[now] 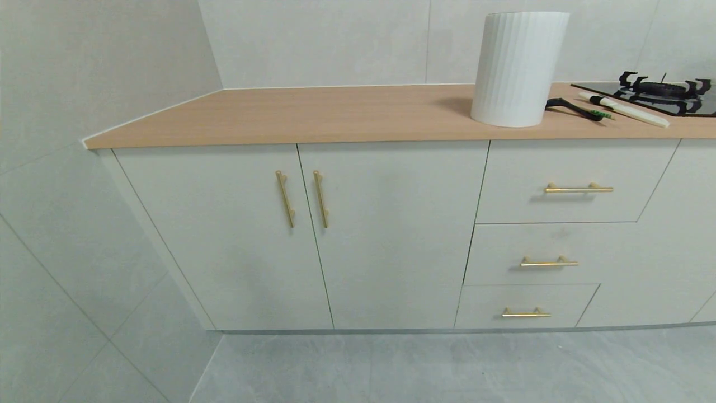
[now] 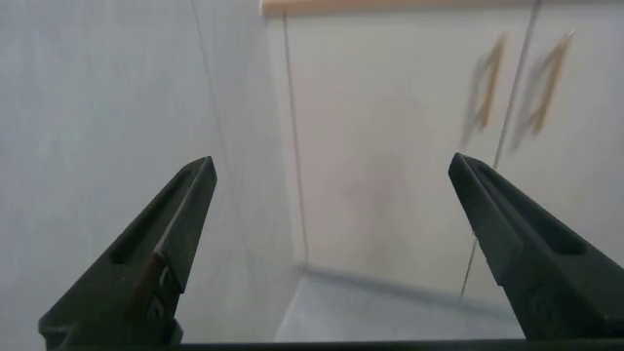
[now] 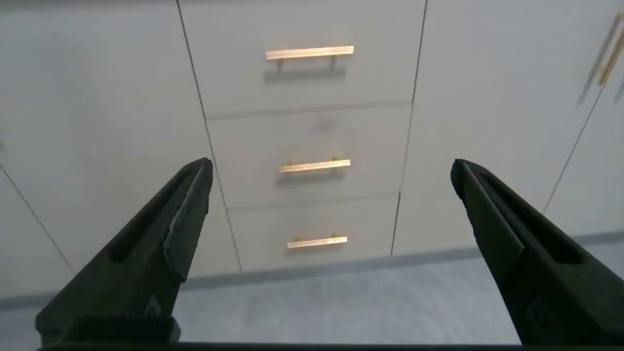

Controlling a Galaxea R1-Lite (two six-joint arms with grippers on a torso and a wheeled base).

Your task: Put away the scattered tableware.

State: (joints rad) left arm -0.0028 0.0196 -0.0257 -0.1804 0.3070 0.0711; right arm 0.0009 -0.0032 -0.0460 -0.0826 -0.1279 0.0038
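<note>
Evidently nothing is held yet: left gripper (image 2: 331, 164) and right gripper (image 3: 331, 166) hang spread and empty before the cabinet (image 1: 391, 235). The utensils (image 1: 625, 109) lie on the countertop (image 1: 335, 115) beside the white holder (image 1: 517, 67). The arms likely need raising and a rightward shift, then a grasp across one handle.

We see bright even light; white container (image 1: 519, 67) throws soft shadow toward 9 o'clock; edge lines bow.

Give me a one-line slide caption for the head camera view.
White ribbed container and loose utensils on a wooden counter beside the hob, above shut cabinet doors and three drawers.
</note>
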